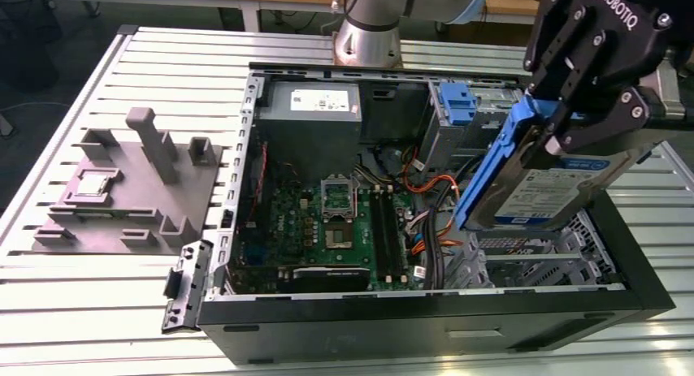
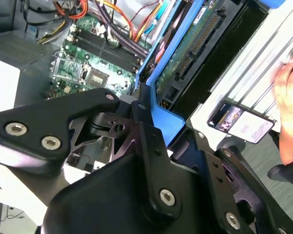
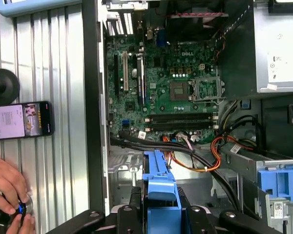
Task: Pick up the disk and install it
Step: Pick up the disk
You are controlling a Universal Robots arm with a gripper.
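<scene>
My gripper is shut on the disk, a silver-grey drive with a white-and-blue label in a blue bracket. It hangs tilted, label facing out, above the drive cage at the exterior view's right end of the open computer case. In the second wrist view the disk shows its green circuit side, and the fingers clamp the blue bracket. The first wrist view shows the bracket held in the gripper over the case interior.
Inside the case lie the motherboard, orange and black cables, the grey power-supply box and an upright blue carrier. A grey fixture sits on the slatted table. A phone and a person's hand are beside the case.
</scene>
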